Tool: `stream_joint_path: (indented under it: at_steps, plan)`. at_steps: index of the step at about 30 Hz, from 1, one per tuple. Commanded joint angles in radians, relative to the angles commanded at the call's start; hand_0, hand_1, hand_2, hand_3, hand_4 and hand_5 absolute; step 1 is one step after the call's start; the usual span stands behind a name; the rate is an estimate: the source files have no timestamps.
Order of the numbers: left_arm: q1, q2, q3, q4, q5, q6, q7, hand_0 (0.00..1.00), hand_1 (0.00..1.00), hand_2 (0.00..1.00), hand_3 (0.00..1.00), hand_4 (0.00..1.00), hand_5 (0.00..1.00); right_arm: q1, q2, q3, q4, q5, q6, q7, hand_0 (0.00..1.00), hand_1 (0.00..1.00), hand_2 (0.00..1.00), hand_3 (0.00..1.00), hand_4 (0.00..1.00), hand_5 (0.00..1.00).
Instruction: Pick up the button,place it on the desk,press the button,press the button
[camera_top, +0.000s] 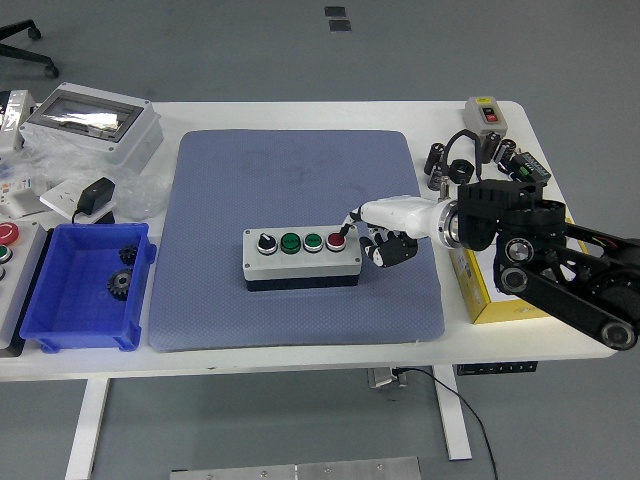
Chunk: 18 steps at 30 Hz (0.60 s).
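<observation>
Pressing red button (336, 240) on button box (301, 258), box resting mid blue mat (290, 170) on surface. Right hand (385, 235): index finger extended onto red cap, other fingers curled, holding nothing. Advice: push straight down, avoid neighbouring green button (313, 241).

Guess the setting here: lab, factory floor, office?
Most likely a robotics lab or test bench. A four-button control box sits on a blue-grey mat on a white table, with a blue parts bin holding gears and a grey electrical enclosure alongside.
</observation>
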<state>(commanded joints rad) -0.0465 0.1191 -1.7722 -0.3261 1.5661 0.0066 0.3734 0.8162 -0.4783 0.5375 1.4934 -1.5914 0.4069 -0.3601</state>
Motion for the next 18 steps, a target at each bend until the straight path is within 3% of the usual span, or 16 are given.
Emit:
stream_joint_path:
  at_steps: [12,18]
  plan:
    - [-0.002,0.0,0.0,-0.002,0.0,0.002,0.004,0.603,0.477,0.481,0.578,0.222,0.002,0.007,0.015,-0.046,-0.017,-0.023,-0.017,-0.019,0.085,0.166,0.213,0.81,0.105,0.095]
    - [0.0,-0.001,0.002,-0.004,-0.004,0.004,0.007,0.603,0.478,0.482,0.578,0.221,0.002,-0.007,0.005,0.007,-0.005,0.01,-0.031,0.017,0.088,0.166,0.213,0.807,0.101,0.099]
